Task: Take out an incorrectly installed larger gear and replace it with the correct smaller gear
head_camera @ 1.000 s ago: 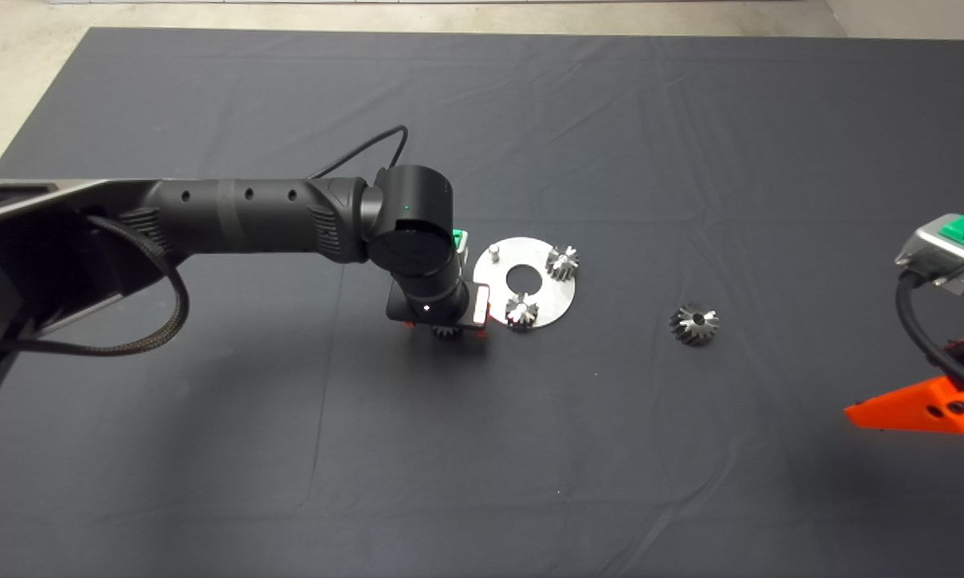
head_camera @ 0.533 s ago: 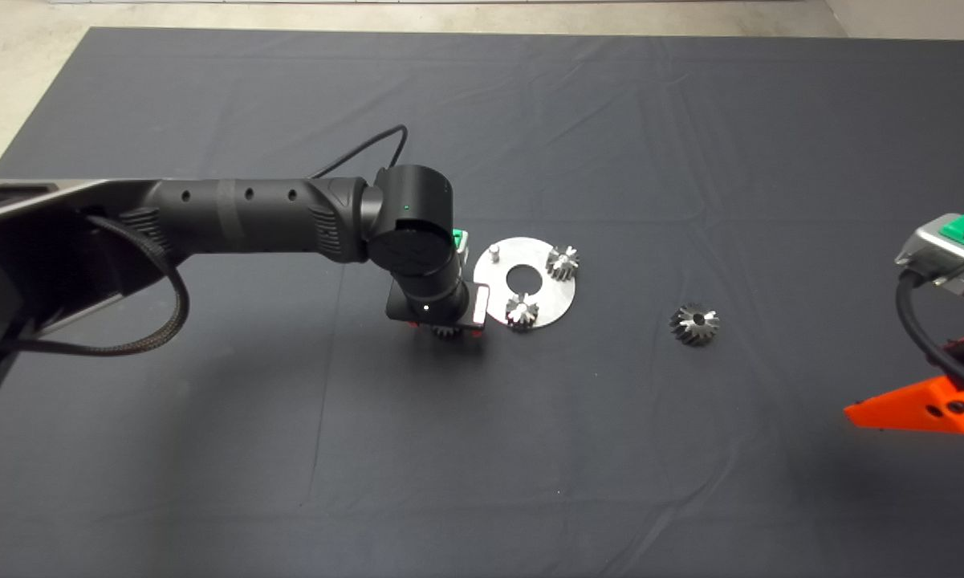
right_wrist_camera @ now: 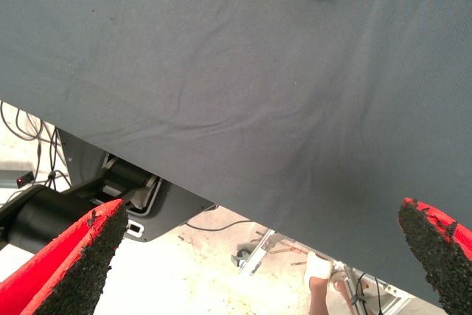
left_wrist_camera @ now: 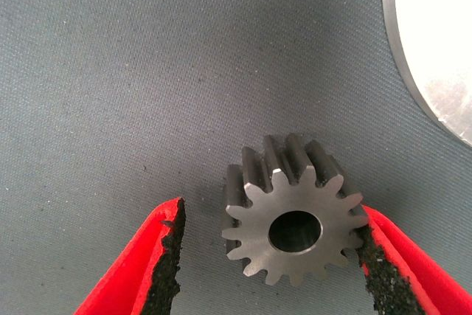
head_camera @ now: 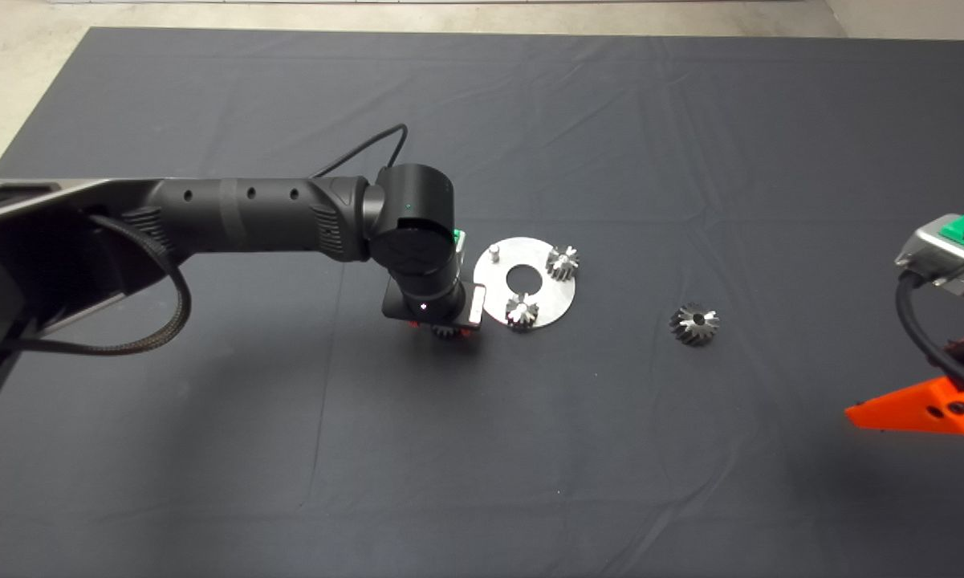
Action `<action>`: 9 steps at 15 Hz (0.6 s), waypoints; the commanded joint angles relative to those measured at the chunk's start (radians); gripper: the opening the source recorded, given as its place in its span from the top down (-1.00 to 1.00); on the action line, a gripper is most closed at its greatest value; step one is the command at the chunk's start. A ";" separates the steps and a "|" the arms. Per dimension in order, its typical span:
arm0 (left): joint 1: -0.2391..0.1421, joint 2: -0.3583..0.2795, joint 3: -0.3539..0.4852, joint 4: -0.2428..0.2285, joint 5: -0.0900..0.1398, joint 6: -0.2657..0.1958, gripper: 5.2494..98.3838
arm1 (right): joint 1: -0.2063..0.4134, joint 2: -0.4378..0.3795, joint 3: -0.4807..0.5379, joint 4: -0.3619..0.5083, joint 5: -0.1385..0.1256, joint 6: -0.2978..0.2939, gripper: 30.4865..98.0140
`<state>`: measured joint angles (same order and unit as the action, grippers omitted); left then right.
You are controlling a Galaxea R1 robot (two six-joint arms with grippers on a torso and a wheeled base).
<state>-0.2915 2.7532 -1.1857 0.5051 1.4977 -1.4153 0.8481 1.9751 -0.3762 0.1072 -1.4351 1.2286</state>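
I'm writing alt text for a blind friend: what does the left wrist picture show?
A small silver gear with a round centre hole lies on the dark mat between the left end effector's open red fingers; one pad touches its teeth. A metal plate's edge shows beside it.

left gripper (left_wrist_camera: 269, 256) lowered, spread; right gripper (right_wrist_camera: 269, 256) parked

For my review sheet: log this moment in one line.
left gripper: open around smaller gear | larger gear: on mat | right gripper: open, parked
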 commanded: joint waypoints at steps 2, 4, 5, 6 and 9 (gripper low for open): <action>-0.023 0.006 -0.001 0.010 -0.003 0.007 -0.07 | 0.020 0.000 0.004 0.034 0.004 0.006 -0.96; -0.023 0.013 -0.006 0.010 -0.010 0.007 -0.07 | 0.020 0.000 0.004 0.034 0.004 0.006 -0.96; -0.023 0.015 -0.007 0.010 -0.010 0.007 -0.06 | 0.020 0.000 0.004 0.034 0.004 0.006 -0.96; -0.023 0.014 -0.007 0.010 -0.010 0.007 0.03 | 0.020 0.000 0.004 0.034 0.004 0.006 -0.96; -0.023 0.017 -0.025 0.010 -0.010 0.007 0.04 | 0.020 0.000 0.004 0.034 0.004 0.006 -0.96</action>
<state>-0.2917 2.7670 -1.1953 0.5055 1.4851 -1.4123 0.8481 1.9749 -0.3762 0.1072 -1.4351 1.2287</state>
